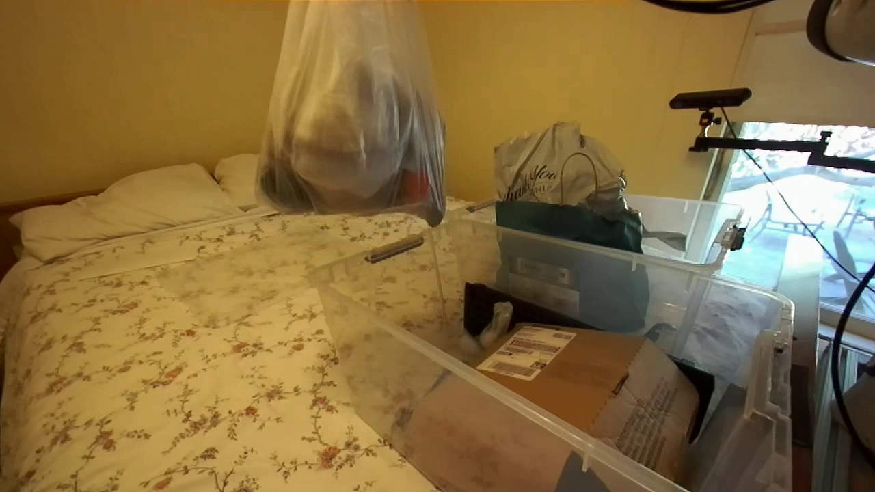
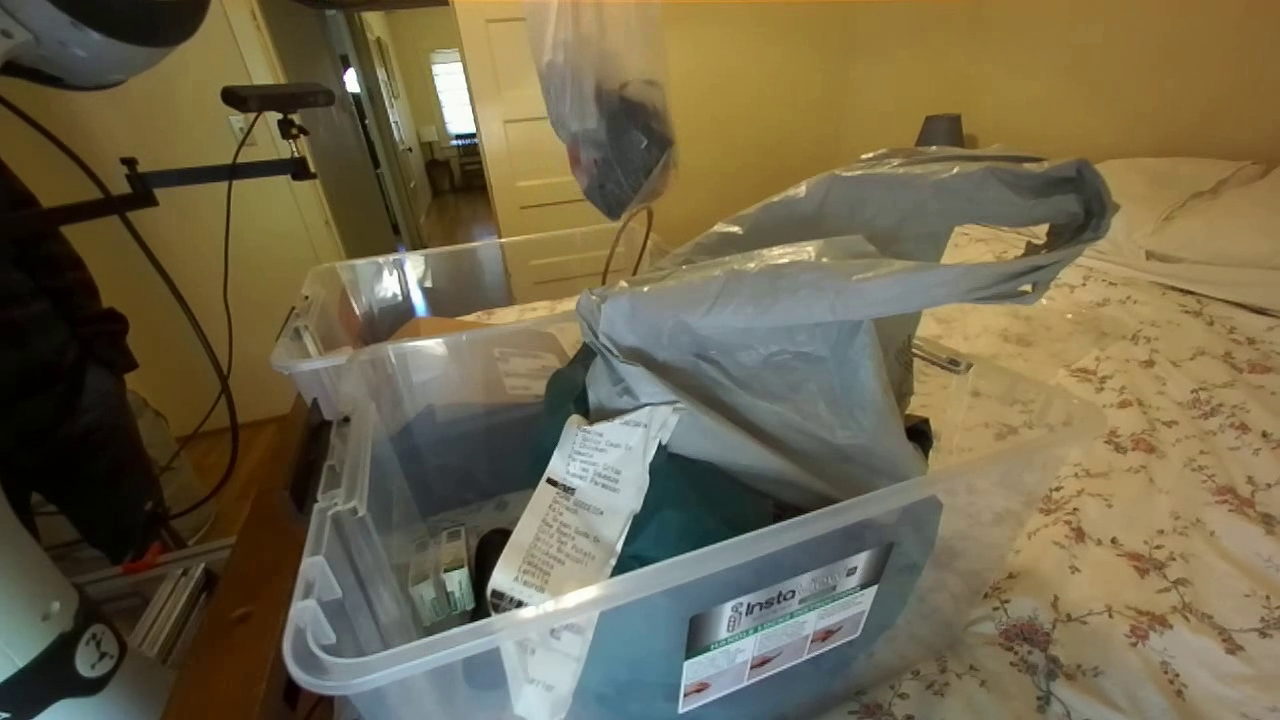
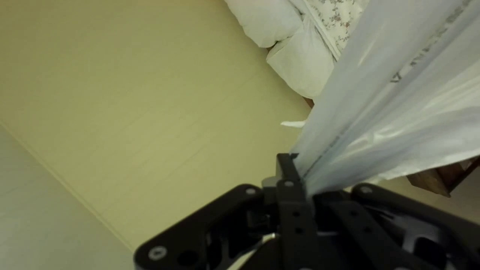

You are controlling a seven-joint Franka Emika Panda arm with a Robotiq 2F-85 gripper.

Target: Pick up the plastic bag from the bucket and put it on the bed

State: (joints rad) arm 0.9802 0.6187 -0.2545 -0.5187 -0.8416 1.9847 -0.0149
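Black fingers [image 3: 294, 212] tight together, pale arm [image 1: 853, 31] at the margin of both exterior views

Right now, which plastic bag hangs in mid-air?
The whitish see-through bag, pinched in the gripper; the opaque grey bag pokes out of a clear bin.

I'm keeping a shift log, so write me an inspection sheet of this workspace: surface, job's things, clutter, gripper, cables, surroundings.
Surface: cream floral bed, white pillows at its head.
Job's things: translucent white plastic bag, hanging, not yet laid on the bed; two clear plastic bins.
Clutter: in the bins, brown cardboard box, dark green bag, long white paper receipt; grey plastic bag sticking out above.
Gripper: black two-fingered gripper, closed on the white bag's gathered top.
Cables: thick black cable hanging in a curve.
Surroundings: yellow wall, bright window, cream panelled door.
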